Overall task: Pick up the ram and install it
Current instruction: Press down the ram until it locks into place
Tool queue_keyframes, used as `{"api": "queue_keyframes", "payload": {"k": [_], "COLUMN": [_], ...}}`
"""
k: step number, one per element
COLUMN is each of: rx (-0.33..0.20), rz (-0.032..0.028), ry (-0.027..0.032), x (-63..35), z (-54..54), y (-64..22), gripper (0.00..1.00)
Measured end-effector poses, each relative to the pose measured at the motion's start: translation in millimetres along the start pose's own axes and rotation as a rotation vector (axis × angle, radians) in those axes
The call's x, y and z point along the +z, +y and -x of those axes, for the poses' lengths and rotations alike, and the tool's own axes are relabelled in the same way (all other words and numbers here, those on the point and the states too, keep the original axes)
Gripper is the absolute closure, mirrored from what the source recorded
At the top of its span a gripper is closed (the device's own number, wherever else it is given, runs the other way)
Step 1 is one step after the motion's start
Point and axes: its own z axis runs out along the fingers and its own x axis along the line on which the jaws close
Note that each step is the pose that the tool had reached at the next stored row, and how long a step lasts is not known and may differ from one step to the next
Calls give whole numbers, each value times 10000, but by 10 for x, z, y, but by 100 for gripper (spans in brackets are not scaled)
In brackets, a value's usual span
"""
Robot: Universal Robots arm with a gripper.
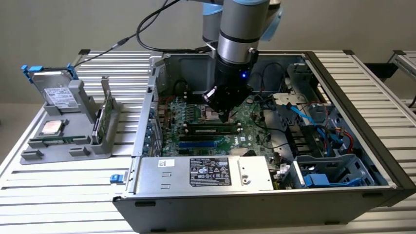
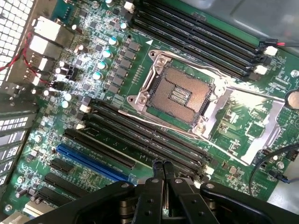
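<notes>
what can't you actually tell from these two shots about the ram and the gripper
- Exterior view: whether the ram is fully seated in its slot; its end latches are too small to read.
- Exterior view: whether the gripper touches the ram; its own body covers the tips.
- Wrist view: the stretch of motherboard slots beneath the fingers, hidden by the gripper's black body.

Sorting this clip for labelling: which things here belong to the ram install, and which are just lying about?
Part of the job:
- ram, in a motherboard slot
- claw, shut, just above the ram
- black memory slots

Lying about:
- hard drive on the gray holder
- green card with bracket
- processor chip
- power supply
</notes>
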Motion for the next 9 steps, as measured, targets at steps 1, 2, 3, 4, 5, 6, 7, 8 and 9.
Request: {"api": "queue_keyframes", "payload": {"k": [1, 2, 3, 4, 5, 6, 7, 8, 9], "rx": [69, 133, 197, 267, 348, 454, 556, 668, 774], "rz": [-6, -8, -10, -11, -9, -7, -4, -1, 4], "ry": [-24, -39, -51, -60, -68, -74, -81, -86, -92], "x": [0, 1, 0, 0, 0, 0, 0, 0, 0], "z": [0, 1, 1, 0, 0, 0, 0, 0, 0], "y": [0, 0, 0, 0, 0, 0, 0, 0, 0], "gripper": [90, 90, 90, 90, 90, 90, 90, 90, 90]}}
